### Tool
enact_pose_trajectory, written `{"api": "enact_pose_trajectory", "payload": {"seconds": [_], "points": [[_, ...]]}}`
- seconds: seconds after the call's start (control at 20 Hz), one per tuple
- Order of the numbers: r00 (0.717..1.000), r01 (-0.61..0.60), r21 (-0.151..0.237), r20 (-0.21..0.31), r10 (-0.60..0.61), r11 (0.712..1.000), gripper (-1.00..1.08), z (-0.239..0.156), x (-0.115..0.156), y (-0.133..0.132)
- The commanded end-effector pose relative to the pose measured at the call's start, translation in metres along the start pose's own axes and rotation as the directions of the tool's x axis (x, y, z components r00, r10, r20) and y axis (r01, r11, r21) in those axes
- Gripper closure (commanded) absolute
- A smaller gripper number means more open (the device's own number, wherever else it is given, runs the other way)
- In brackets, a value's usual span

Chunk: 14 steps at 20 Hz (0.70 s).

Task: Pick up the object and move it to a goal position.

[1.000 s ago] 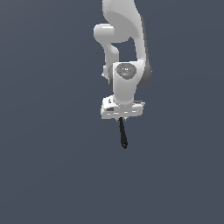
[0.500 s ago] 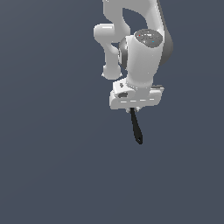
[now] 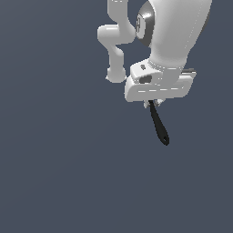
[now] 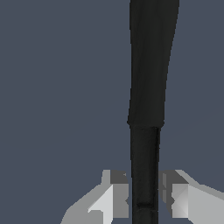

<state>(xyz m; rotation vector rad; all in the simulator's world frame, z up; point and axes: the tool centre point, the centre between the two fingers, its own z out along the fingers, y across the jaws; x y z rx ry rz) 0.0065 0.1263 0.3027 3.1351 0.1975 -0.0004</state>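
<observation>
The object is a thin black stick-like utensil (image 3: 159, 125) hanging down from my gripper (image 3: 154, 102), its narrow stem up in the jaws and its wider rounded tip low, leaning toward the exterior view's right. My gripper is shut on its stem under the white hand (image 3: 157, 86). In the wrist view the black utensil (image 4: 148, 87) runs straight out from between the two grey fingertips (image 4: 117, 192), which press its narrow stem on both sides; my gripper (image 4: 145, 194) holds it in the air above the dark floor.
The white arm (image 3: 175, 32) fills the upper part of the exterior view toward its right. A plain dark grey-blue surface (image 3: 59, 173) lies behind and below, with no other objects on it.
My arm has moved toward the exterior view's right and nearer the camera, carrying the utensil. The utensil stays in the jaws and now hangs further right.
</observation>
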Motion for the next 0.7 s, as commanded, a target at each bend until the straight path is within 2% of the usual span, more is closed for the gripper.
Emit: {"api": "enact_pose_trajectory", "payload": {"seconds": [0.0, 0.3, 0.65], "points": [[1.000, -0.001, 0.000, 0.000, 0.001, 1.000, 1.08, -0.015, 0.005, -0.005], [1.000, -0.001, 0.000, 0.000, 0.001, 1.000, 1.08, -0.036, 0.013, -0.013], [1.000, -0.001, 0.000, 0.000, 0.001, 1.000, 1.08, -0.041, 0.016, -0.016]]}}
